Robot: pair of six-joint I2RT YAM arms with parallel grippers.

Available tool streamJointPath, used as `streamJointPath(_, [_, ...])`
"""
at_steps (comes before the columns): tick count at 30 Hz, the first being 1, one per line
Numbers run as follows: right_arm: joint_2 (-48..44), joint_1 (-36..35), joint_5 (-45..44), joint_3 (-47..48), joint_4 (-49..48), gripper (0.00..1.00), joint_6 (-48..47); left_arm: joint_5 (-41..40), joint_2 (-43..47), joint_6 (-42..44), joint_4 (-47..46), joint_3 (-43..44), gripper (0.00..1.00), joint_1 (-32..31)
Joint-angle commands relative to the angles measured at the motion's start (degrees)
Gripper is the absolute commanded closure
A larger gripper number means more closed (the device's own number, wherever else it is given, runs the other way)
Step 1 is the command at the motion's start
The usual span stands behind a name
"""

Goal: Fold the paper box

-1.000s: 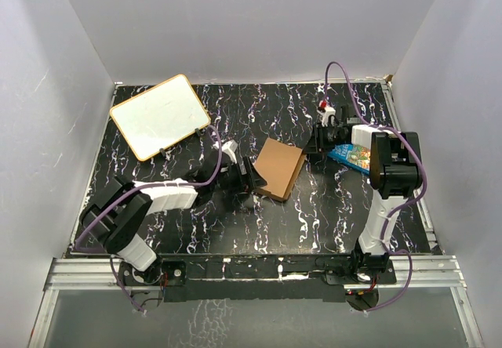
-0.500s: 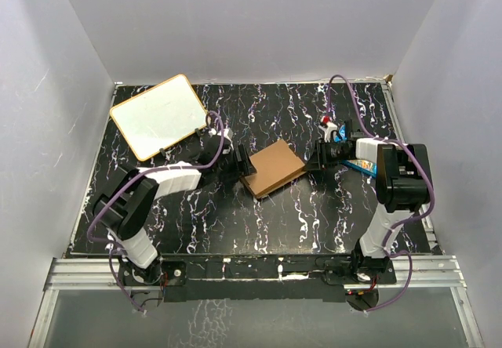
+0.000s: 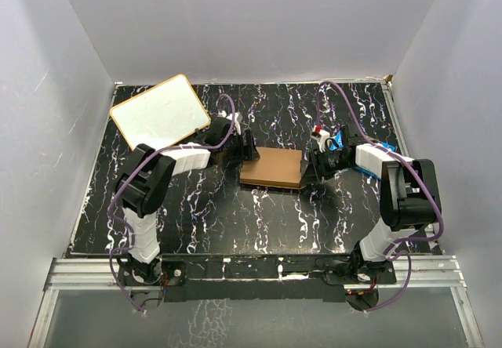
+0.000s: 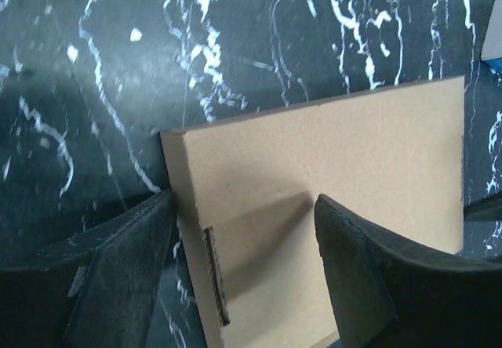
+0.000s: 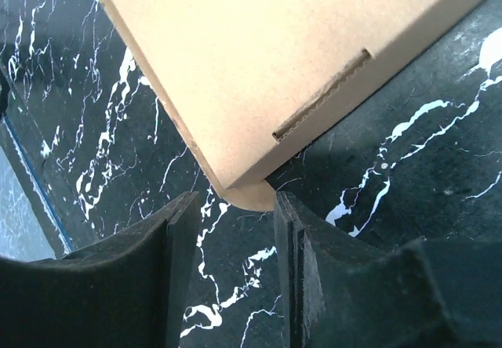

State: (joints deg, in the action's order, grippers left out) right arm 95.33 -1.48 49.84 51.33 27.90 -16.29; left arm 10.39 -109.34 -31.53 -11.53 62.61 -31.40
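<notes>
Open desk (image 3: 235, 215): a broad bare strip runs between the arm bases and the paper box (image 3: 271, 168). A second strip lies behind the box, up to the back wall (image 3: 251, 27).

Both ends of the box are taken. The left tool (image 3: 248, 146) is at its left end and the right tool (image 3: 307, 164) at its right, with the jaws of both parted.

The far-left corner is blocked by the white board (image 3: 159, 114) (orange rim, set askew). The blue printed box (image 3: 339, 139) lies mostly under the right arm. Side walls hem in both arms.

One paper box (image 3: 271, 168), one white board (image 3: 159, 117) — two claws (image 3: 248, 147) (image 3: 307, 164).
</notes>
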Motion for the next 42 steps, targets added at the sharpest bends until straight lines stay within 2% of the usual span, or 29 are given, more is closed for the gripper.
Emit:
streamJointPath(1, [-2.61,0.13,2.14,4.14,6.46,0.52,-8.28,4.04,-3.03,5.36,3.51,4.94,0.29,0.57])
streamJointPath(4, [-2.39,0.56,2.13,6.15,10.27,0.51,-13.44,5.35,-4.49,7.38,4.56,7.37,0.30,0.95])
streamJointPath(7, [-2.95,1.29,-0.96,7.35,9.45,0.53,-16.83,7.14,-6.07,10.22,5.29,10.06,0.30,1.02])
streamJointPath(10, [-3.69,1.30,-4.93,6.64,5.39,0.64,-18.82,10.50,-8.95,13.29,7.31,14.82,0.30,0.99])
streamJointPath(14, [-3.80,1.28,-5.25,5.54,2.77,0.78,-21.53,17.64,-15.64,14.94,11.34,23.46,0.31,0.93])
streamJointPath(19, [-3.18,1.30,-4.79,5.95,4.03,0.84,-25.96,22.50,-22.16,15.11,14.98,32.91,0.31,-0.86])
streamJointPath(24, [-8.39,1.30,4.96,6.83,13.62,0.80,-40.01,20.92,-24.57,14.34,14.82,37.32,0.30,-2.33])
streamJointPath(26, [-10.63,1.11,8.46,5.79,14.15,0.73,-43.37,17.16,-23.96,13.92,14.88,38.53,0.28,-2.28])
streamJointPath(29, [-11.87,-0.80,8.75,3.43,12.66,0.63,-48.48,11.73,-20.52,14.34,13.55,38.53,0.26,-1.46])
streamJointPath(31, [-11.19,-2.20,8.64,2.64,13.95,0.59,-54.45,10.42,-16.50,15.07,10.59,36.59,0.25,-0.55])
streamJointPath(33, [-9.96,-2.40,9.24,2.66,17.64,0.54,-64.53,9.87,-10.17,17.23,6.56,32.35,0.25,-0.03])
streamJointPath(37, [-6.90,-2.41,7.20,3.82,23.42,0.51,-81.64,14.11,4.12,25.05,-7.05,13.41,0.25,0.11])
streamJointPath(40, [-5.00,-2.59,5.23,4.77,24.83,0.51,-87.47,18.90,14.79,26.87,-21.01,-3.80,0.26,-0.27])
streamJointPath(42, [-4.39,-2.91,3.98,4.77,24.61,0.51,-89.50,18.95,20.24,26.25,-26.13,-12.58,0.28,-1.27])
